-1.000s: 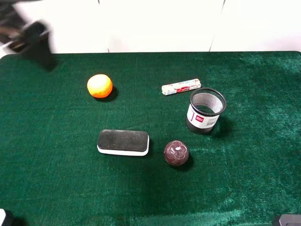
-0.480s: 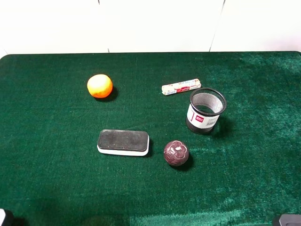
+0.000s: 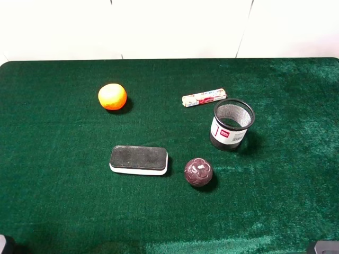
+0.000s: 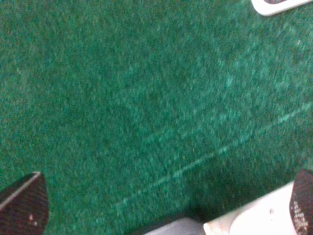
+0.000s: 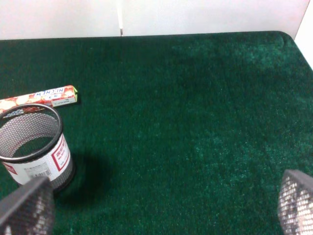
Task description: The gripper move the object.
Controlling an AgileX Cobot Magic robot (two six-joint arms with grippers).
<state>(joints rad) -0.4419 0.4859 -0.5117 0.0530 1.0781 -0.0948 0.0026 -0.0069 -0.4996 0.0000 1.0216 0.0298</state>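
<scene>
The object, a slim white roll with red and blue print (image 3: pixel 204 97), lies on the green cloth just behind a mesh cup; it also shows in the right wrist view (image 5: pixel 39 98). My right gripper (image 5: pixel 161 204) is open and empty, well short of the roll, with its fingertips (image 5: pixel 27 208) spread wide. My left gripper (image 4: pixel 162 201) is open and empty over bare cloth. In the exterior high view only small bits of the arms show, at the bottom left corner (image 3: pixel 4 244) and the bottom right corner (image 3: pixel 323 247).
A black mesh cup (image 3: pixel 232 125) stands next to the roll and also shows in the right wrist view (image 5: pixel 32 147). An orange ball (image 3: pixel 112 96), a black-and-white eraser (image 3: pixel 139 160) and a dark red ball (image 3: pixel 198 172) lie on the green cloth (image 3: pixel 63 185). A corner of the eraser (image 4: pixel 281 6) shows in the left wrist view.
A blurred black arm at the far left of the exterior high view one second ago has left that view. The things on the cloth have not moved.
</scene>
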